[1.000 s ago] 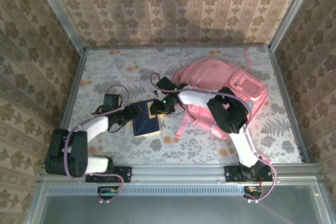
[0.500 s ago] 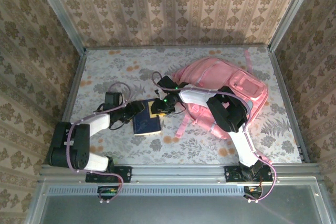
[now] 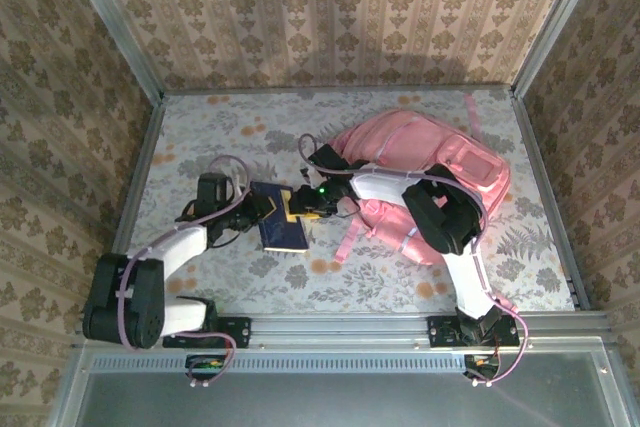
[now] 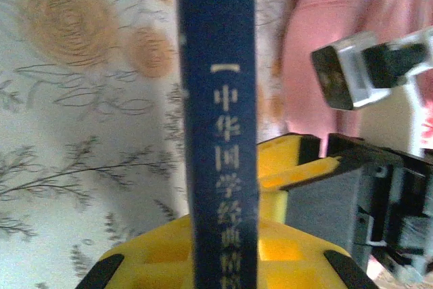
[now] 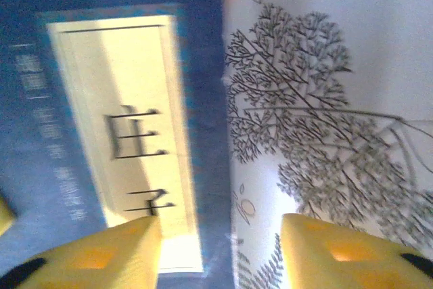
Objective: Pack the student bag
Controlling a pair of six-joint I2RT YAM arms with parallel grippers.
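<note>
The left claw (image 4: 222, 262) is clamping a dark blue book (image 4: 220, 99) by its spine, yellow fingers pressing either side of the pale Chinese lettering, left of centre in the overhead frame. The right claw (image 5: 220, 252) is straddling the cover's edge with fingers apart. The pink student bag (image 3: 430, 162) is lying on the floral surface (image 3: 220, 127) at the right. The book is probably being passed bagward (the opening is hard to make out); next, the right claw is needing a firm close before any release
</note>
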